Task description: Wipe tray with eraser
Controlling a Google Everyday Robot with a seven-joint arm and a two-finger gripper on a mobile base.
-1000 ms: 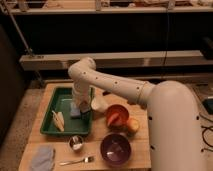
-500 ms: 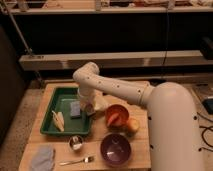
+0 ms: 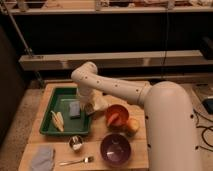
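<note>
Camera view: over the last second the arm's elbow has sunk and swung slightly right, leaving the gripper (image 3: 89, 106) low over the right side of the tray (image 3: 65, 133), jaws closed. The eraser (image 3: 99, 103) stands right against it by the rim; whether it is clamped cannot be told. This looks like a wiping stroke barely begun. Counted: one tray, one eraser, one blue pad (image 3: 75, 109), one orange bowl (image 3: 117, 116), one purple bowl (image 3: 115, 149), one cloth (image 3: 42, 157), one fork (image 3: 77, 161).
</note>
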